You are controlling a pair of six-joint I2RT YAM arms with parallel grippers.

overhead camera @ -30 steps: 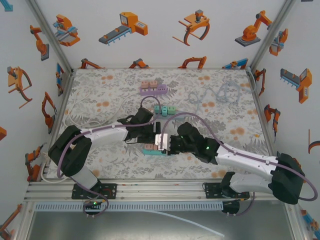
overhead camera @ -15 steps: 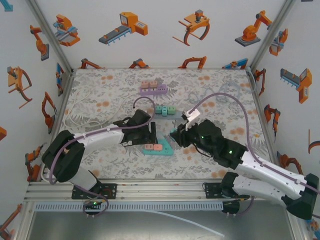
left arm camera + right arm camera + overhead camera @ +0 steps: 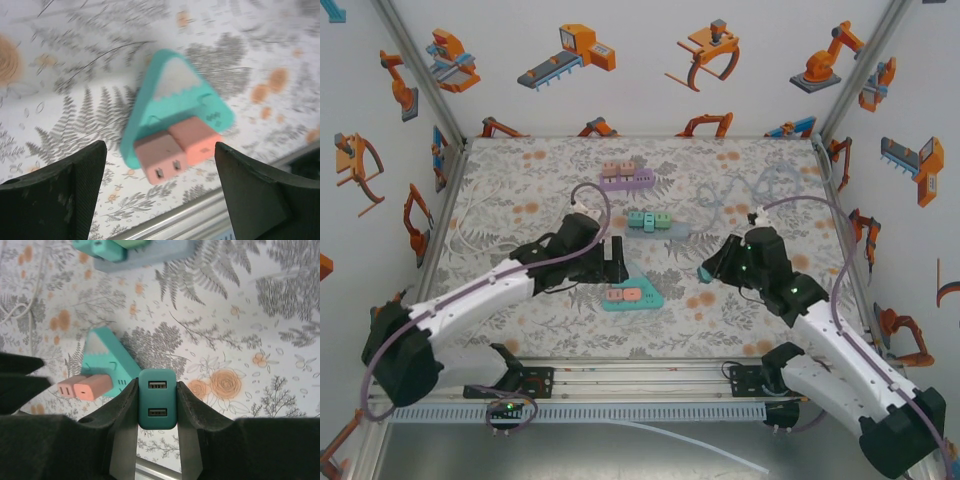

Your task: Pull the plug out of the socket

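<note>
- Step in hand: we are judging the pull itself as done. The teal plug (image 3: pixel 157 399) is sitting clamped between the fingers of the right gripper (image 3: pixel 157 388), held well apart from the triangular socket (image 3: pixel 175 95).
- The left gripper (image 3: pixel 160 150) is hanging above the socket with its jaws spread wide, gripping nothing. We are reading it as off the socket.
- Next move, as we are judging it: carrying the plug to a bare patch of table (image 3: pixel 520 190), lowering it and easing the fingers apart, while steering clear of the socket.
- The right wrist view is giving us the plug's face with its two USB ports and both fingers pressing its sides.
- The top view is giving us the wide gap between plug and socket.
- The left wrist view, slightly blurred, is showing two pink plugs (image 3: pixel 177 150) sitting on the socket's near edge.
</note>
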